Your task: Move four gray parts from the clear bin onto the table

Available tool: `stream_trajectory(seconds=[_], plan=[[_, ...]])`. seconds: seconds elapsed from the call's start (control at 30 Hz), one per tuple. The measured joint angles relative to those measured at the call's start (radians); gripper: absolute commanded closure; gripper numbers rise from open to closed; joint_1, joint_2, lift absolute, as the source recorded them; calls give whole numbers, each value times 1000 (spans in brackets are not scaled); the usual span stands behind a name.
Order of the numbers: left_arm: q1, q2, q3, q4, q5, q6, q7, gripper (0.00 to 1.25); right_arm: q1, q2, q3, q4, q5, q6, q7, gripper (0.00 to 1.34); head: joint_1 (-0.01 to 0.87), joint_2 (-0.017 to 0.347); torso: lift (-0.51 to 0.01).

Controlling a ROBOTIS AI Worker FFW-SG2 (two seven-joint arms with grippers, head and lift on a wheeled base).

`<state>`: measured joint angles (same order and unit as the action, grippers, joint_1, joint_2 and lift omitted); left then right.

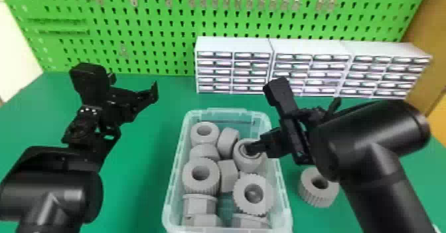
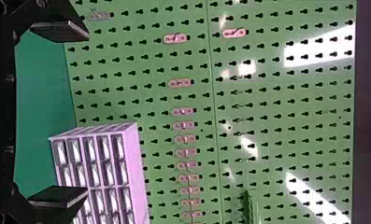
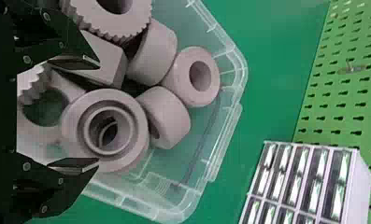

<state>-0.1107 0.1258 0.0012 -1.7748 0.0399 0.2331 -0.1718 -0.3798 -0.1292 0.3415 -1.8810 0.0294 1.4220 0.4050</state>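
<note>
Can read no text, label, brand, number or sign on anything, near or far, left or right.

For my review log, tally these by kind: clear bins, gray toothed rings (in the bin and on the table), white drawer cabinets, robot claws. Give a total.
Clear bin: 1
Gray toothed rings: 3
White drawer cabinets: 3
Claws, left claw and right claw: 2
Total: 9
</note>
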Motion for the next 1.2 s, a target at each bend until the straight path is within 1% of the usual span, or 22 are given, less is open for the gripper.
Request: stream_trajectory(seconds=[0.1,0.27,0.53,0.77,1.2], plan=[[0,0,0,0,0,0,0,122,-15,-1,11,45,-20,-38,1,518,678,34,-50],[1,0,0,0,0,0,0,122,-36,0,27,102,-29,-80,2,519,678,34,-50],[3,0,1,0,0,2,0,122,-60,3,35,166,-29,-117,7,518,678,34,-50],[3,0,0,0,-1,2,0,122,-79,7,46,245,-32,-154,58,518,678,34,-50],[3,0,-1,3,-1,2,0,122,-106,13,83,324,-27,-192,60,519,678,34,-50]])
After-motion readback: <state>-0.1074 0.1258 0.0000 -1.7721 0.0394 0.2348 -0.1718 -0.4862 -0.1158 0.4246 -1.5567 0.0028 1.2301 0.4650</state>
